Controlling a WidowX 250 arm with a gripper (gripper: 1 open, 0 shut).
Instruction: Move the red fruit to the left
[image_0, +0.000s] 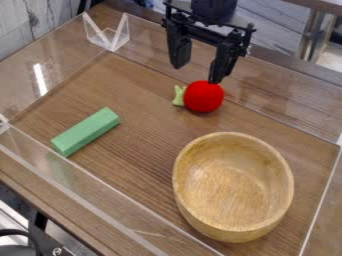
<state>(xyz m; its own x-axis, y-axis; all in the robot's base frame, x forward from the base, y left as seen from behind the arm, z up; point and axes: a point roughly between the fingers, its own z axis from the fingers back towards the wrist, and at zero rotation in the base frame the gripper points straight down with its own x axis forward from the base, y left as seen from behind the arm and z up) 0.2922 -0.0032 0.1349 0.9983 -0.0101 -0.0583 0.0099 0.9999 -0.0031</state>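
The red fruit is a small fuzzy ball with a light-green leafy piece on its left side, resting on the wooden table toward the back middle. My black gripper hangs just above and behind it, pointing down. Its two fingers stand apart, one at the left and one at the right, with nothing between them. The right finger's tip is close over the fruit's top, and I cannot tell if it touches.
A flat green rectangular block lies at the left. A large wooden bowl sits at the front right. Clear plastic walls ring the table, with a folded clear piece at the back left.
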